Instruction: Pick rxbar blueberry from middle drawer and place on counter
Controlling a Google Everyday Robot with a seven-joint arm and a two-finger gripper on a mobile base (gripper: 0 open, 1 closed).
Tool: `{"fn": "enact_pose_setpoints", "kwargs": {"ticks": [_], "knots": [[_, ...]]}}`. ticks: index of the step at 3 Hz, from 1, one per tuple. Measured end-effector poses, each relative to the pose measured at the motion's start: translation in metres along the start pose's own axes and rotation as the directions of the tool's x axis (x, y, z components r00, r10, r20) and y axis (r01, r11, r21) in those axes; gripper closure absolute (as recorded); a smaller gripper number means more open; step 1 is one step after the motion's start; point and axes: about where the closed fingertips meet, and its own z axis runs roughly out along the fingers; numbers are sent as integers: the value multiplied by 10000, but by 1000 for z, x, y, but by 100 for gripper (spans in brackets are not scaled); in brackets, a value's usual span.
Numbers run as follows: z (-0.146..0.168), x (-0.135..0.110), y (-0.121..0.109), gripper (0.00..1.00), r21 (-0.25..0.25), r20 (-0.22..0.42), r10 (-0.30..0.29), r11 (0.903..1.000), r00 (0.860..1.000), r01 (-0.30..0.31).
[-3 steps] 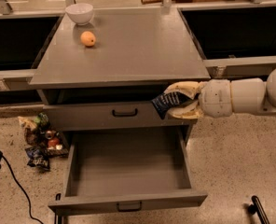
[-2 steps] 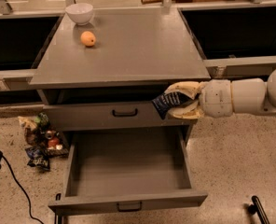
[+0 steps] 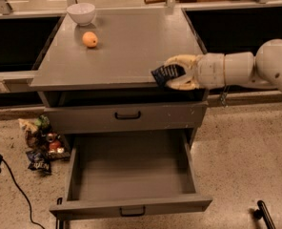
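The rxbar blueberry (image 3: 161,74) sits pinched in the hand (image 3: 171,73), its dark wrapper sticking out past the fingertips. It lies at the level of the desk (image 3: 131,46), right at the front edge near the corner. Whether it touches the surface cannot be told. The hand is closed on the bar, one pale finger (image 3: 179,60) above and one below. A second ago the hand and bar hung lower, in front of the closed drawer front (image 3: 93,117). Both now stand higher, at the desk's rim, while everything else lies as it did.

Well below the hand the middle drawer (image 3: 131,173) is pulled fully out, its flat floor bare. There is one bar, one hand and one white arm (image 3: 236,68) reaching in behind it. Two drawer handles show: one (image 3: 127,114) on the closed front just under the hand, one (image 3: 132,211) on the open drawer's front. Far beyond the fingertips, toward the desk's back corner, stand one white bowl (image 3: 81,13) and one orange (image 3: 89,39) near each other. On the floor, down past the open drawer's far side, lies one heap of crumpled wrappers (image 3: 40,144).
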Motion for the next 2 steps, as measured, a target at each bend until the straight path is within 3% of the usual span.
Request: {"fn": "enact_pose_setpoints", "kwargs": {"ticks": [1,2], "knots": [[24,41,-37,100,-318,-518,-373,9989,9980,357],[30,44,-59,100,-47,-541,-563,9984,9969,561]]}}
